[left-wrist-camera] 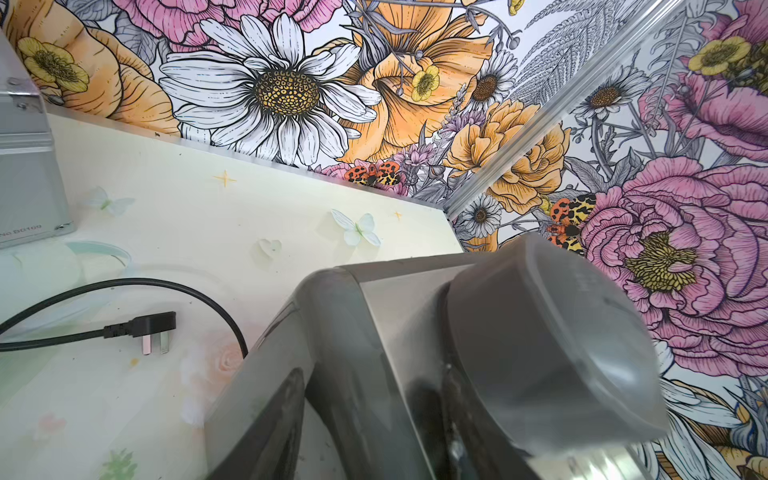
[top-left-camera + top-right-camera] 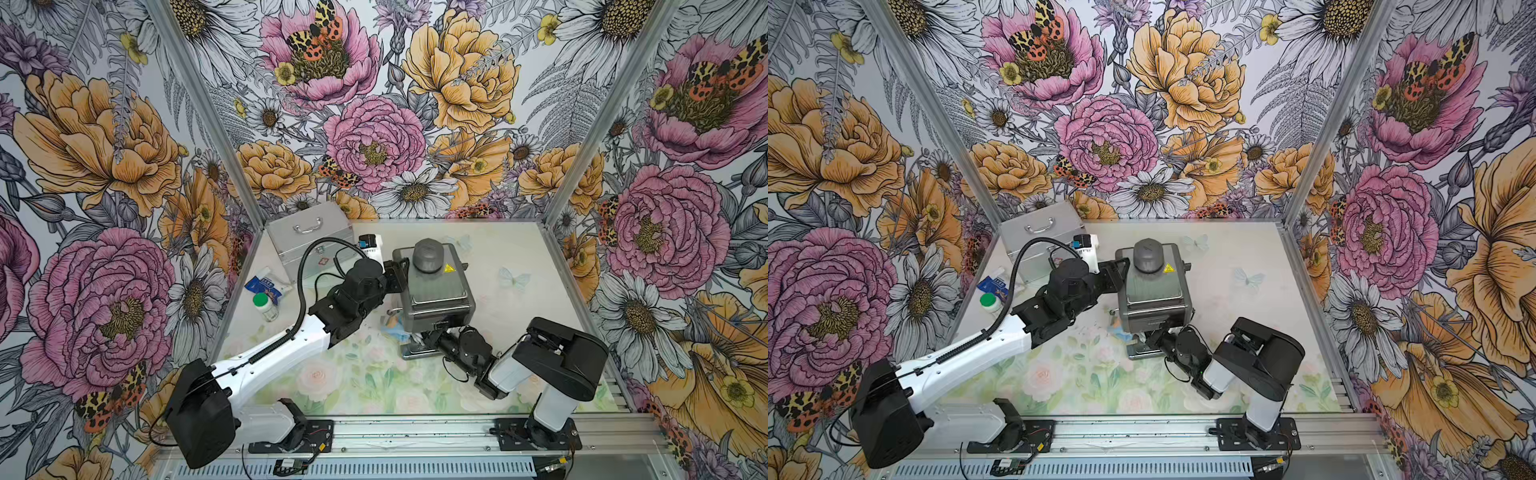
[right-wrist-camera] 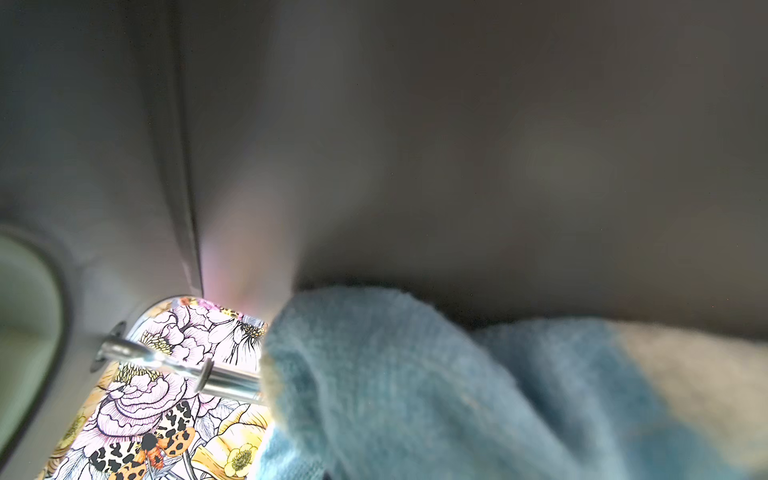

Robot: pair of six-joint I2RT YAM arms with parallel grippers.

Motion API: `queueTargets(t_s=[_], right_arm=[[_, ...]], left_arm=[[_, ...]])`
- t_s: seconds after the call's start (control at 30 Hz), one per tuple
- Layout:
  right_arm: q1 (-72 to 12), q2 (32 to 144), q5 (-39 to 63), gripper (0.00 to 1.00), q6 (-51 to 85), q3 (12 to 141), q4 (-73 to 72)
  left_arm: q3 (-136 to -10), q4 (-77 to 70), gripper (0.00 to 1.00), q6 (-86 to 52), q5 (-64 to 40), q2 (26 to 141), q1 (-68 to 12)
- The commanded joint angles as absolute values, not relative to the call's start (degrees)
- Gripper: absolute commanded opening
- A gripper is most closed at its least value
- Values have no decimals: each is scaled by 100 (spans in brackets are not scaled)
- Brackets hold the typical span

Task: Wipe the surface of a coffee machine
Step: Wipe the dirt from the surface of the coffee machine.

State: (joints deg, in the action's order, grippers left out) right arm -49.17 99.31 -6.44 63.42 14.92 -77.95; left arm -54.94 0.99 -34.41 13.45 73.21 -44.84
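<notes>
You can read very little here. "No BD109" runs along the foot of the silver case (image 1: 20,230) and off the picture's edge, and the case also carries a red cross mark (image 2: 323,261). The coffee machine (image 2: 434,291) stands in the middle of the table (image 2: 519,332), near the case and to its right. It has one yellow triangular sticker (image 2: 448,268) beside its grey knob (image 2: 428,255). The small lettering on its front panel is too fine to read, and so is the print on the blue packet (image 2: 264,286).

Your left gripper (image 2: 398,274) clamps the machine's upper left edge, though its fingers are only dark blurs in the left wrist view. Your right gripper (image 2: 422,337) is clenched on the blue cloth (image 3: 415,395), which lies against the machine's front and hides the fingers.

You have two arms, one machine, one case, one cloth, one green-capped jar (image 2: 266,305) and one black plug (image 1: 153,328).
</notes>
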Motion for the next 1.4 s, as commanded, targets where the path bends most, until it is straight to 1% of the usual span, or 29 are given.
queueTargets(t_s=[0.0,0.13,0.27,0.43,0.57,0.7,0.83,1.03,1.23,1.37], right_arm=[[-4799,9698,-1000,0,6240,1293,-7965],[-4496,9326,-940,0,6223,889,-7964],[-4014,9098,-689,0,6233,522,-7970],[-3867,8995,-562,0,6182,263,-7903],[-4021,9199,-490,0,6168,332,-7884],[-4342,9453,-645,0,6217,484,-7900],[-4511,9774,-466,0,6298,837,-7901],[-5061,10387,-529,0,6460,1315,-7964],[-5055,10043,-881,0,6322,877,-7964],[-4839,9805,-914,0,6298,467,-7968]], left_arm=[[-5170,1002,52,-3322,683,7658,-4579],[-5155,1060,52,-3322,723,7630,-4570],[-5153,1099,52,-3322,729,7604,-4570],[-5151,1103,52,-3298,720,7616,-4570],[-5176,1100,52,-3277,705,7621,-4570],[-5175,1103,52,-3295,712,7602,-4565],[-5194,1133,53,-3281,712,7586,-4566],[-5216,1192,53,-3272,763,7511,-4570],[-5221,1265,53,-3235,805,7454,-4570],[-5230,1281,53,-3234,813,7444,-4559]])
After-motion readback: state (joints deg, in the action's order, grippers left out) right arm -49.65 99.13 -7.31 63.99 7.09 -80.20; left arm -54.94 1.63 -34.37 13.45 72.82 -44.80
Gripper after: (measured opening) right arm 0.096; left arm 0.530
